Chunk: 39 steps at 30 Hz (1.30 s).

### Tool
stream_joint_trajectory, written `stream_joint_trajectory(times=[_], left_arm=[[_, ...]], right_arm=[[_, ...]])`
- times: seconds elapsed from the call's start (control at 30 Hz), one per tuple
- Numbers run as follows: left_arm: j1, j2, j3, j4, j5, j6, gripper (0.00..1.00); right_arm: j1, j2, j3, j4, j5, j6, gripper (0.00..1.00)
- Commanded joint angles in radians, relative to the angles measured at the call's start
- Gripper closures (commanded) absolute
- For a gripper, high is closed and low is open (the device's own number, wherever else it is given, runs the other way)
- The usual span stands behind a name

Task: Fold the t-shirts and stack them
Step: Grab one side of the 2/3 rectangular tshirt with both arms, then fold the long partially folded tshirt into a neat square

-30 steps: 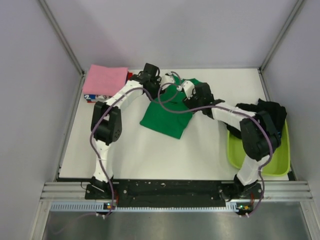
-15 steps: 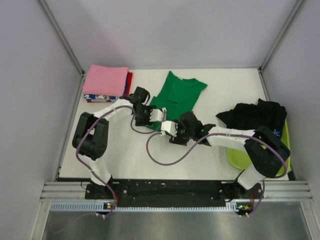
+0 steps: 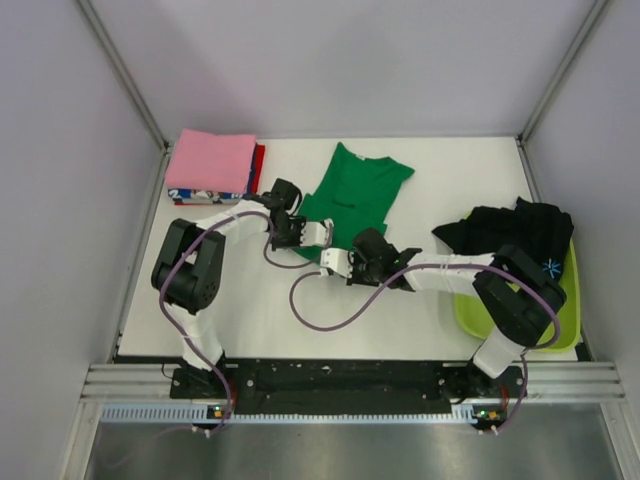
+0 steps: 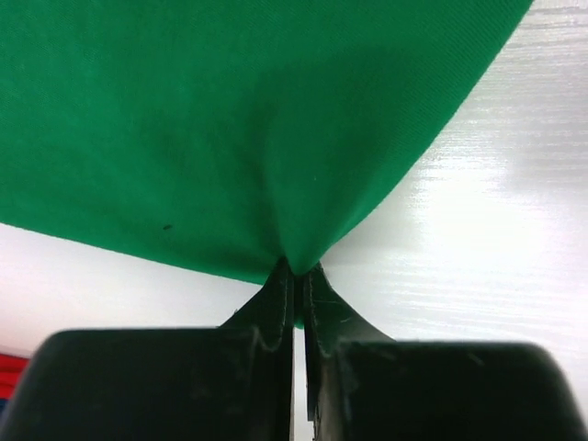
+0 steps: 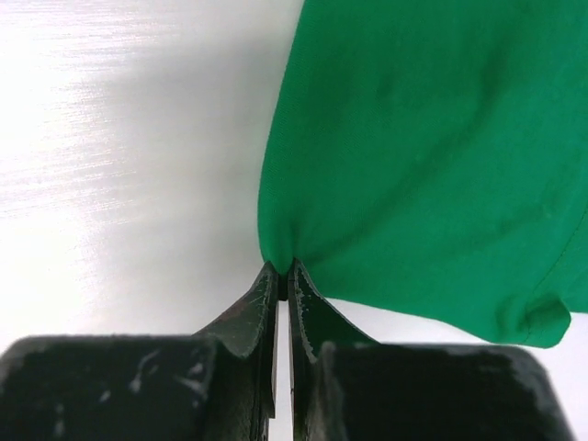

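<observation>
Since a second earlier the green t-shirt (image 3: pixel 352 195) had stayed in place, flat on the table (image 3: pixel 250 300), its near hem now clamped by the left gripper (image 3: pixel 318 232) and right gripper (image 3: pixel 335 262), its length running away from both

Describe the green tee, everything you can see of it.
The green t-shirt is plain bright green, smooth soft knit with no print; the left wrist view shows one tiny dark speck. It lies spread out on the white table, slanted, with a short sleeve sticking out toward the far right. Its near hem is pinched at two corners, by the left gripper and the right gripper, both shut on the cloth, which puckers at each pinch.
</observation>
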Motion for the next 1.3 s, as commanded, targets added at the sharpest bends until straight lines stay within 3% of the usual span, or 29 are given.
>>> stream_joint_trajectory(times=[0.0, 0.13, 0.4, 0.5, 0.6, 0.7, 0.9, 1.03, 1.27], left_arm=[[-0.013, -0.043, -0.010, -0.087, 0.032, -0.054, 1.00], [-0.014, -0.177, -0.044, -0.265, 0.100, -0.077, 1.00], [-0.085, -0.511, -0.222, -0.701, 0.212, 0.035, 1.00], [-0.111, -0.553, -0.179, -0.885, 0.304, 0.042, 1.00], [-0.111, -0.554, -0.100, -0.928, 0.331, -0.003, 1.00], [-0.111, -0.528, 0.001, -0.895, 0.311, -0.078, 1.00], [-0.063, -0.340, 0.265, -0.731, 0.214, -0.313, 1.00], [-0.027, -0.183, 0.449, -0.723, 0.219, -0.349, 1.00], [0.007, 0.080, 0.752, -0.694, 0.194, -0.430, 1.00]], right_arm=[[0.021, -0.038, 0.052, -0.090, 0.008, 0.066, 1.00], [0.087, -0.177, 0.048, -0.246, -0.020, 0.098, 1.00], [0.285, -0.405, 0.075, -0.706, -0.242, 0.121, 1.00], [0.320, -0.426, 0.141, -0.831, -0.314, 0.132, 1.00], [0.317, -0.465, 0.183, -0.847, -0.344, 0.125, 1.00], [0.250, -0.462, 0.224, -0.827, -0.348, 0.115, 1.00], [-0.041, -0.408, 0.270, -0.692, -0.307, 0.169, 1.00], [-0.210, -0.364, 0.272, -0.554, -0.365, 0.196, 1.00], [-0.376, -0.177, 0.318, -0.434, -0.431, 0.268, 1.00]])
